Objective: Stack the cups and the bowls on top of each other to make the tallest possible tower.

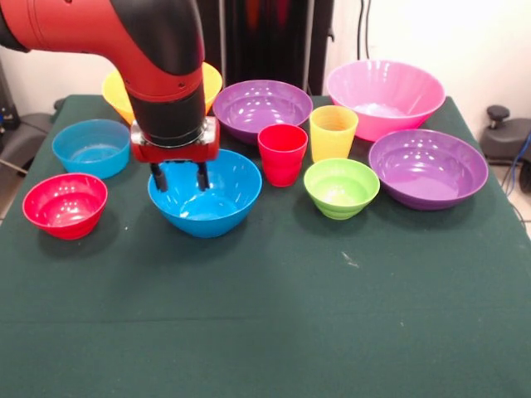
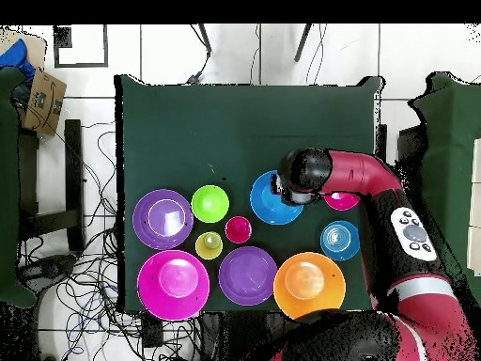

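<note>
My gripper [image 1: 179, 177] is open and empty, its fingers [image 1: 158, 177] hanging over the left part of the medium blue bowl [image 1: 207, 199]. The red cup [image 1: 282, 154] and the yellow cup [image 1: 333, 133] stand upright to its right. The lime green bowl [image 1: 341, 187], two purple bowls [image 1: 428, 168] [image 1: 262, 108], the pink bowl [image 1: 385, 97], the small blue bowl [image 1: 91, 148] and the red bowl [image 1: 65, 205] each stand alone. The yellow bowl [image 1: 116, 93] is partly hidden behind the arm. Nothing is stacked. In the overhead view the arm [image 2: 310, 174] covers the blue bowl's [image 2: 271, 199] edge.
All pieces sit on a green cloth-covered table [image 1: 265, 315], grouped in its far half. The near half of the cloth holds nothing. Cables and a cardboard box [image 2: 38, 99] lie on the floor beside the table.
</note>
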